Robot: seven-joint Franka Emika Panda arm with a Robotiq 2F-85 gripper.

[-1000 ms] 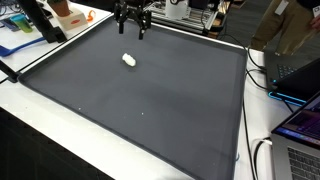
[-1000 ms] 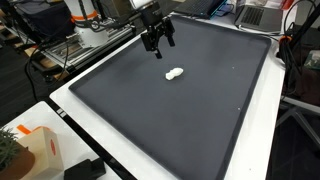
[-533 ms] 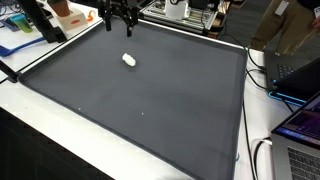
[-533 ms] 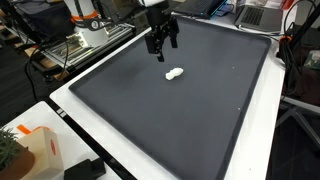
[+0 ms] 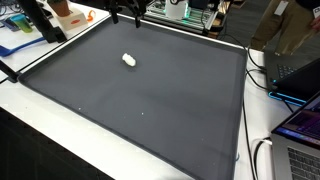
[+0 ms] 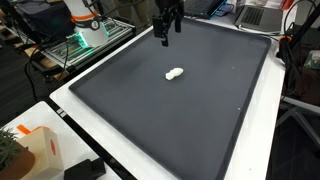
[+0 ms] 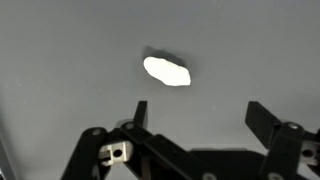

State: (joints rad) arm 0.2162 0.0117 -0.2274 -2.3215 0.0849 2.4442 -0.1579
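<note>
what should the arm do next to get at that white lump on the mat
Probably come down toward the white lump, nudging sideways so it centres between the open fingers. In the wrist view the lump lies apart from both fingers, nearer one than the other, and in an exterior view the fingers hang high above the dark mat.

lump point(image 6: 175, 73) on mat point(image 6: 200, 110) | fingers point(image 7: 138, 112) above mat, apart from lump | mat on table point(image 6: 100, 140)
</note>
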